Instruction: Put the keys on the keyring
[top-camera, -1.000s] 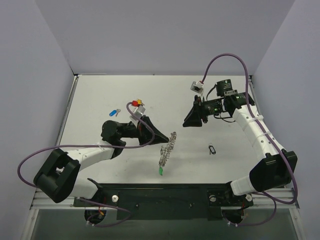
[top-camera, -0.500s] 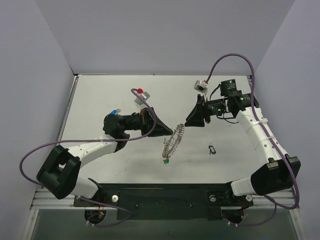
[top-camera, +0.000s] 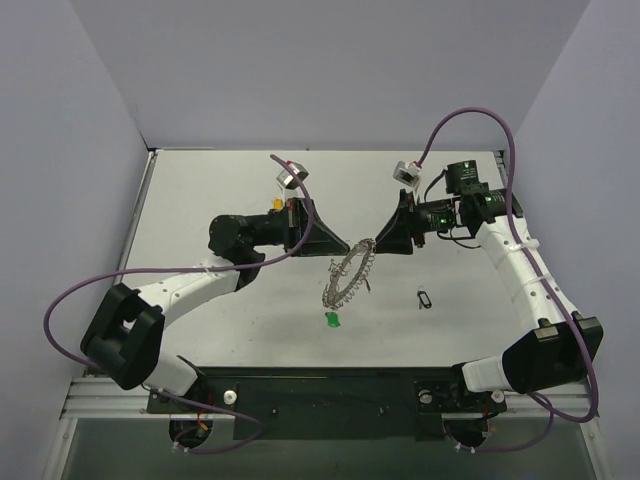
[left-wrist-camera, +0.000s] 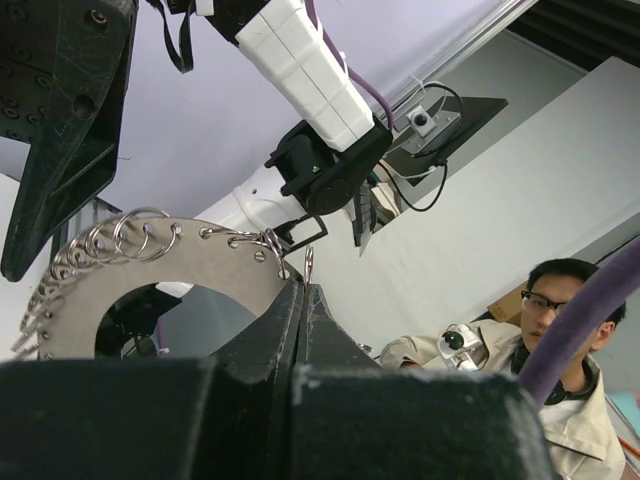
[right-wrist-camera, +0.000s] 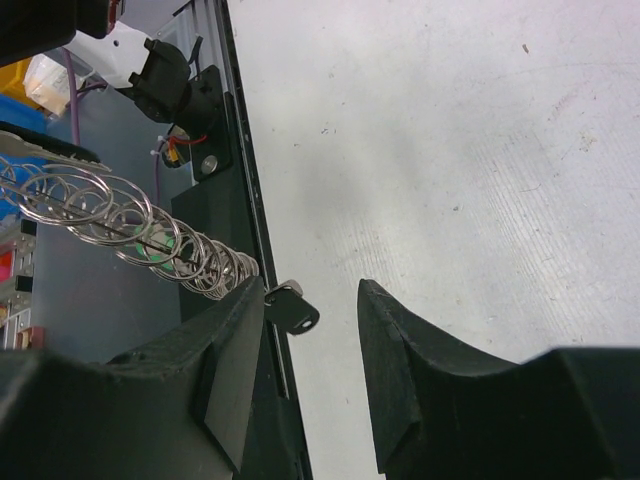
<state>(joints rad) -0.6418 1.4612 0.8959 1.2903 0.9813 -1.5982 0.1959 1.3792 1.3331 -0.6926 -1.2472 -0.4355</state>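
The keyring (left-wrist-camera: 200, 275), a flat grey ring plate threaded with a row of small split rings (right-wrist-camera: 120, 225), is held up off the table (top-camera: 200, 190) between the two arms. The left gripper (top-camera: 342, 247) is seen with its jaws pressed together on the plate's edge, clamped tight. The right gripper (right-wrist-camera: 310, 292) is placed at the upper end of the row, its jaws standing apart with nothing pinched between them and one fingertip just beside the last split ring. The green-headed key (top-camera: 332, 320) is found just below the plate's lower end; whether it dangles from a ring or lies on the table cannot be settled from above. A small black item (top-camera: 424, 298) is seen on the table, well apart to the right.

The step in hand is judged to be the presenting of one split ring to the right gripper. For that to be done well, the plate should be held rigid by the left arm, with its edge turned squarely toward the open jaws. A single ring at the end of the row should be singled out, since a bite on several at once would likely jam. The closing should be made slowly, so that the plate is not twisted out of the clamp.

No brand, label or writing can be read on the arms, the cables, the table or the onlooker (left-wrist-camera: 545, 300) behind the rig
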